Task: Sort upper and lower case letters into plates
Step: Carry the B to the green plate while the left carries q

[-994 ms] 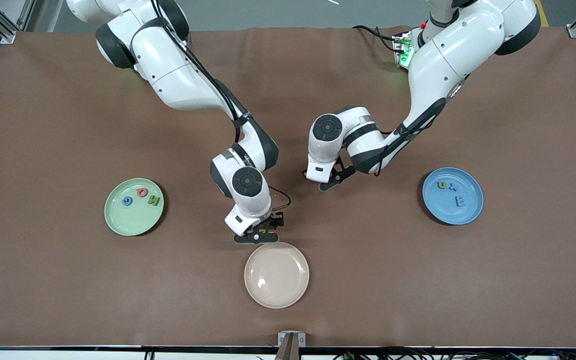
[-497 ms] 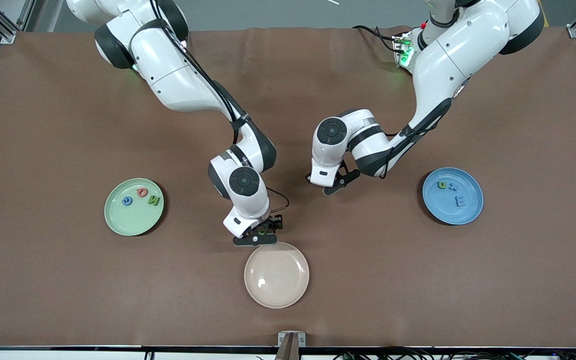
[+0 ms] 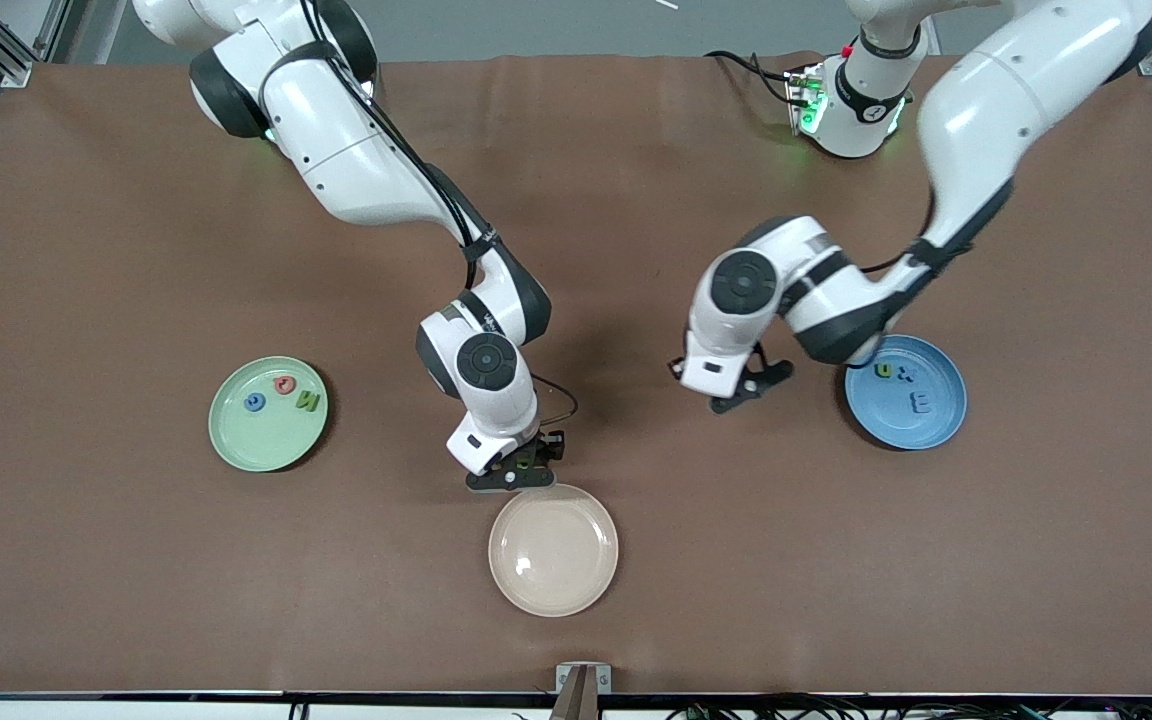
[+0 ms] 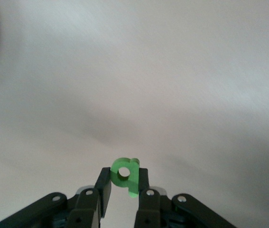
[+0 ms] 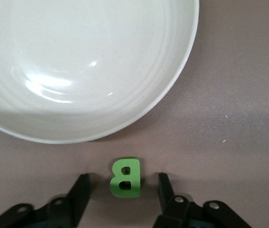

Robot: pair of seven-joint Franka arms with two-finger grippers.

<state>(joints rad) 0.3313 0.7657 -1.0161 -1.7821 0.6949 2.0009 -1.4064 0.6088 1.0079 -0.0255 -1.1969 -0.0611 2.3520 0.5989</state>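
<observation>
Three round plates of like size lay on the brown table (image 3: 116, 560): one cream-white plate (image 3: 553, 550), one pale green plate (image 3: 268, 413) and one blue plate (image 3: 905, 391). The cream-white plate, taken here as the landmark, sat nearest the front camera at mid-table and carried nothing. The pale green plate lay toward the right arm's end from it and somewhat farther from the camera, and held three letters: one blue, one red, one green. The blue plate lay toward the left arm's end from it, also somewhat farther from the camera, and likewise held three letters, whose forms could not be read with certainty. Two arms were at work. The right gripper (image 3: 516, 470) stood low at the table just beside the cream-white plate's rim, on the side farther from the camera; its jaws stood apart on either side of one green capital B (image 5: 125, 177), which lay flat on the table just off the rim, with a gap visible on both sides of the letter. The left gripper (image 3: 736, 388) hung over bare table between the cream-white plate and the blue plate, closer to the blue one; its jaws were pinched narrow on one green lowercase letter (image 4: 125, 175) with a round hole, lifted clear of the surface.
</observation>
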